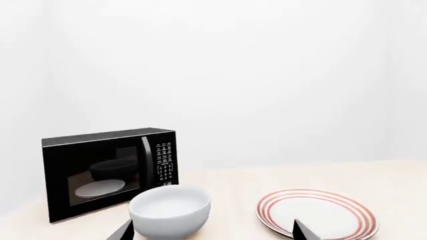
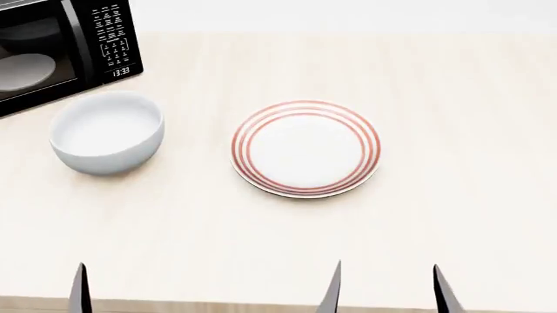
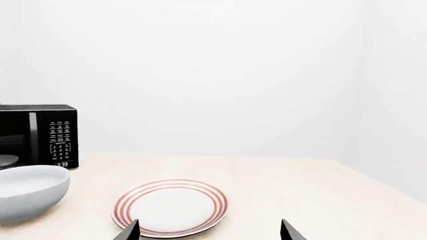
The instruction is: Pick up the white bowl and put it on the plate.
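The white bowl (image 2: 107,132) sits well beyond the left end effector (image 1: 210,231), which gapes empty.

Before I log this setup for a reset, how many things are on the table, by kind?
Bowls: 1, the white bowl
Plates: 1, the plate
Microwaves: 1, the black microwave, with a pale dish inside
Total on the table: 3
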Controlling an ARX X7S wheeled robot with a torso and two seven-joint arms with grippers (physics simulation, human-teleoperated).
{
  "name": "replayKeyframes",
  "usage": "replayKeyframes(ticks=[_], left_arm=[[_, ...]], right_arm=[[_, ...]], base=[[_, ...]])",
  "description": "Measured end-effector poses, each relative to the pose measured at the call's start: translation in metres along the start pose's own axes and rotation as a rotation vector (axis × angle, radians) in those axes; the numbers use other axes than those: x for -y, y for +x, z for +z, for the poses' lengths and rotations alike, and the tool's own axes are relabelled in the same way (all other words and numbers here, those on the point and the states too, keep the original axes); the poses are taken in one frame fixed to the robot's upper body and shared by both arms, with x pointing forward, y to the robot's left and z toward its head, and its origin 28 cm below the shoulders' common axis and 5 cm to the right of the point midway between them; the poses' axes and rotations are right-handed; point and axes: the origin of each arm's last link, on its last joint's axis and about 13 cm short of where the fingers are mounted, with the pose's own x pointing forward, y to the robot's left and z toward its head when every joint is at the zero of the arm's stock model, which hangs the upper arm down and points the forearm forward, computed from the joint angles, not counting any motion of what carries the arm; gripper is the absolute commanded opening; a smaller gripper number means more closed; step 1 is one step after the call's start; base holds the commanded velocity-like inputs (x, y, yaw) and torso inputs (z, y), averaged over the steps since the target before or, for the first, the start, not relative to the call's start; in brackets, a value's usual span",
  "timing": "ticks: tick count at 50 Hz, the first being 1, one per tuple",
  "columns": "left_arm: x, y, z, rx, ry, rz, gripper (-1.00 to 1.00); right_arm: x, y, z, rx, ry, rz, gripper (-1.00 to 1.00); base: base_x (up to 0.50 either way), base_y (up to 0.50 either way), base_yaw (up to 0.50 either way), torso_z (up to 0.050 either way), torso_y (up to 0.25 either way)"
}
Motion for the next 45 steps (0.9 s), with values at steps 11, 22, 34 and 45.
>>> replayKeyframes(ticks=[11, 22, 34, 45], left_arm=[[0.000, -0.004, 0.018, 0.044, -0.010, 0.000, 1.00], [0.000, -0.006, 0.024, 0.060, -0.012, 0.002, 1.00], [0.000, -0.007, 0.025, 0.064, -0.010, 0.004, 1.00], [0.001, -0.007, 0.026, 0.067, -0.002, 0.006, 1.00]], right_arm=[[0.000, -0.005, 0.014, 0.050, 0.005, 0.001, 1.00], [-0.001, -0.008, 0.019, 0.074, 0.004, 0.005, 1.00], [-0.002, -0.009, 0.020, 0.085, 0.000, 0.006, 1.00], [-0.002, -0.009, 0.021, 0.088, 0.000, 0.006, 1.00]], base=[[0.23, 0.00, 0.00, 0.000, 0.000], [0.50, 0.00, 0.00, 0.000, 0.000], [0.50, 0.00, 0.00, 0.000, 0.000], [0.50, 0.00, 0.00, 0.000, 0.000]])
